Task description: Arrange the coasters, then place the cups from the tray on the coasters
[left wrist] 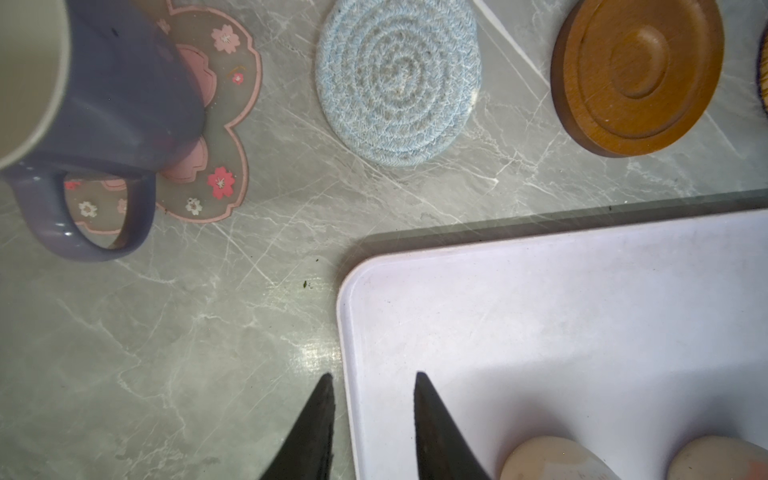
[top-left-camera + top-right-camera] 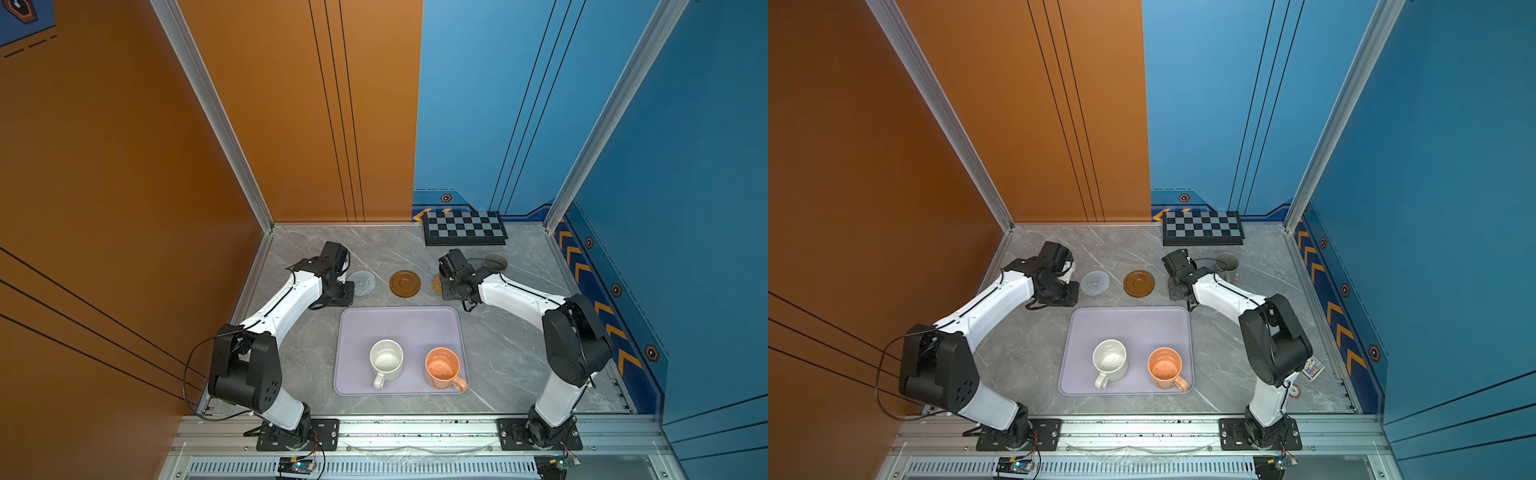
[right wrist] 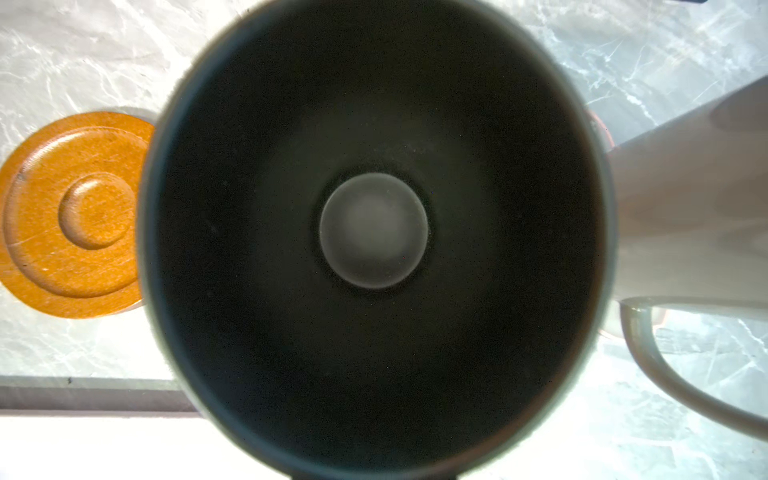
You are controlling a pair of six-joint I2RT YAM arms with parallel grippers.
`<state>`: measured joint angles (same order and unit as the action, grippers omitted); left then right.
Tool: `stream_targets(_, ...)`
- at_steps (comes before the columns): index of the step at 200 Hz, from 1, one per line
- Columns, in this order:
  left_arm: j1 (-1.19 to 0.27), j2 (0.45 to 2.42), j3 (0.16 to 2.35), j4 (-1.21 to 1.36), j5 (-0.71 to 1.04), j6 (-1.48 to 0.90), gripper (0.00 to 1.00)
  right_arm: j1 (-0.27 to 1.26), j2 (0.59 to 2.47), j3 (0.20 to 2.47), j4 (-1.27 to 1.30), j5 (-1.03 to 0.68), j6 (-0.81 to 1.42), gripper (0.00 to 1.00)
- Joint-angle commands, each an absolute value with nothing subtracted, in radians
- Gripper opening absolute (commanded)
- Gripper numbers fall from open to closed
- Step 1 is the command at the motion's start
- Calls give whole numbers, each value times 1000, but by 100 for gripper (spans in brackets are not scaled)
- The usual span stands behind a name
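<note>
Roughly halfway, we'd say. Black mug [image 3: 374,232] fills the right wrist view, seen straight down the bore. It is directly under the right gripper [image 2: 451,291], which sits over the rattan coaster [image 2: 436,284] in the row between the tray [image 2: 399,328] and the far edge of the table [image 2: 374,249]. Right jaws are nearly closed. The fingers are out of shot, so we judge a pinch on the mug's rim rather than see it. We can't tell whether the mug is down or hanging.

Done:
- Visible coasters are lined up in that row.
- Lavender mug [image 1: 104,104] is on the pink coaster [image 1: 224,137] at the row's left end.
- Grey mug [image 2: 1226,264] is toward the far right corner; what's under it is mostly hidden.

Spiral coaster [image 1: 399,79] and wooden disc [image 1: 636,75] are bare.

To do: white mug [image 2: 386,359] and orange mug [image 2: 442,368], both on the tray's near half.

Left gripper [image 1: 374,399] hovers at the tray's far left corner, jaws partly apart and empty.
</note>
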<state>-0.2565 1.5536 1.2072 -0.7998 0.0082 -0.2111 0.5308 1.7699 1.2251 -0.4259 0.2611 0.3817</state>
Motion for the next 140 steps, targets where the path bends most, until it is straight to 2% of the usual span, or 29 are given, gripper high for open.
stream_targets(1, -262, 1570, 1238, -800, 14, -221, 34, 531, 1714, 1236, -361, 276, 394, 0)
stream_targets(140, -267, 1595, 1236, -786, 19, -226, 34, 537, 1762, 1256, -351, 260, 399, 0)
